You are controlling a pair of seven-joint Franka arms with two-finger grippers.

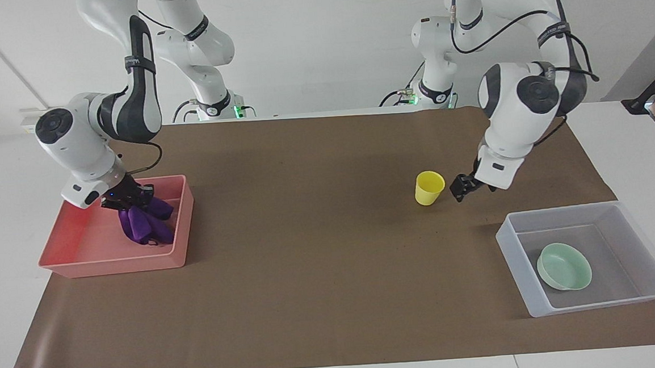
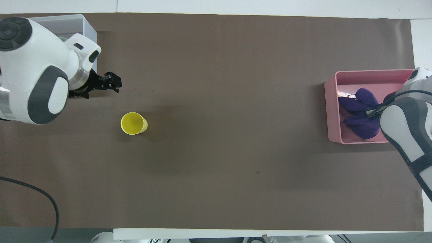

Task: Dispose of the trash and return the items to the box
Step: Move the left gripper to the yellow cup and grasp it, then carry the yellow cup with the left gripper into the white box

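Note:
The yellow cup [image 1: 429, 187] [image 2: 134, 123] stands upright on the brown mat. My left gripper [image 1: 460, 190] [image 2: 116, 82] hangs open and holds nothing. It is over the mat just beside the cup, toward the left arm's end of the table. The mint-green bowl [image 1: 564, 266] lies in the translucent box [image 1: 517, 263] [image 2: 67, 25]; in the overhead view my left arm covers it. My right gripper [image 1: 129, 202] [image 2: 371, 113] is shut on the purple cloth [image 1: 142, 226] [image 2: 359, 111]. The cloth hangs down inside the pink tray [image 1: 110, 262] [image 2: 332, 111].
Brown mat [image 1: 309, 253] covers the table between the box and the pink tray. The pink tray stands at the right arm's end, the box at the left arm's end. A black cable [image 2: 50, 202] loops over the mat's near edge by the left arm.

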